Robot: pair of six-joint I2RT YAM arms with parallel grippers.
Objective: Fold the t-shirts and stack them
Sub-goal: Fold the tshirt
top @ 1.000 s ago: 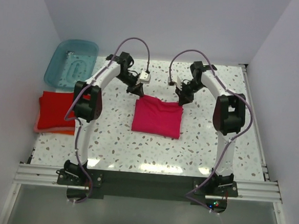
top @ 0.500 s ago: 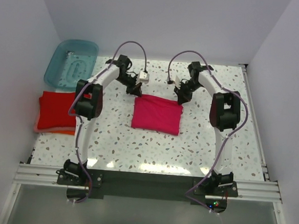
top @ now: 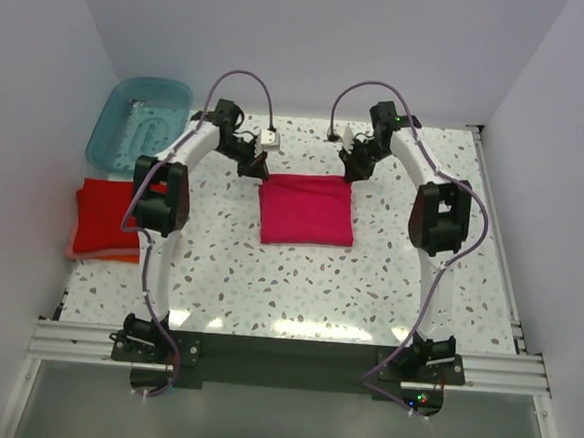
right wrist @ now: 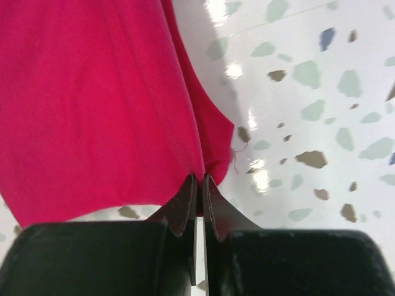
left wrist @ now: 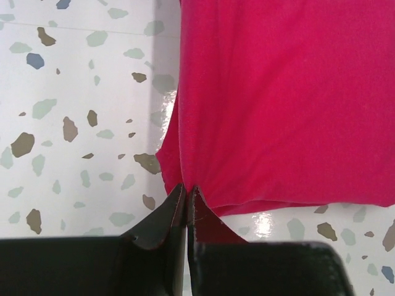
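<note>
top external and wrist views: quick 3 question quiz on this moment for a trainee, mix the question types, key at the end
1. True or false: the left gripper and the right gripper are each shut on a far corner of the magenta-pink t-shirt.
2. Where do the red folded t-shirts lie?
A. on the magenta-pink t-shirt
B. at the left edge of the table, just nearer than the teal tub
C. inside the teal tub
3. Short answer: which arm's base stands nearer the red folded t-shirts?

Key: 1 true; 2 B; 3 the left arm's.
</note>
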